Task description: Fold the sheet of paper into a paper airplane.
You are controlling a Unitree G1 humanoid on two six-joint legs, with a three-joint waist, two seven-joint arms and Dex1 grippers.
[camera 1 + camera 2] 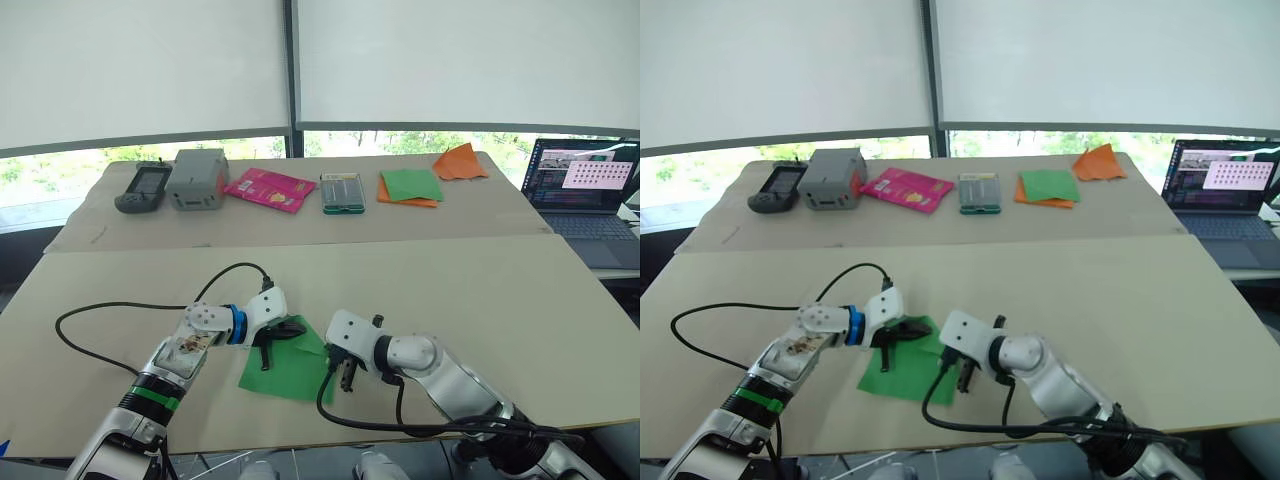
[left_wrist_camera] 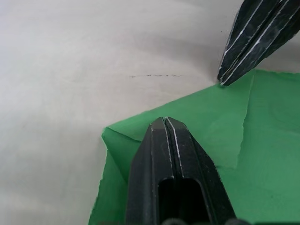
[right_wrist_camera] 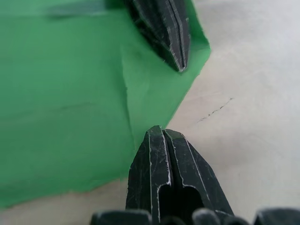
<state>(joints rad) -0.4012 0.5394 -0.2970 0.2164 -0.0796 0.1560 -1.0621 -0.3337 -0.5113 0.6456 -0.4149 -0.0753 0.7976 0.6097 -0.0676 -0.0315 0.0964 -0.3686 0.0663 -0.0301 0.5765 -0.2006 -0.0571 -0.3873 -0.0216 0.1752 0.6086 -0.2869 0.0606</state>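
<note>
Near table edge: sheet of paper, green, one corner folded, partly hidden under both arms. Left pincer, fingers pressed together, tips on the sheet. Right pincer, likewise closed, at its edge.

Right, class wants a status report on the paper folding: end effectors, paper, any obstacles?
Left end effector shut, tip on the green paper. Right end effector shut at its edge. One corner folded. Nothing in the way.

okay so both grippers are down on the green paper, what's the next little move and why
Probably slide the shut left gripper along the folded corner to flatten it. The sheet of paper has one corner turned over with a raised crease, and the shut right gripper sits at the sheet's edge, placed to pin it.
</note>
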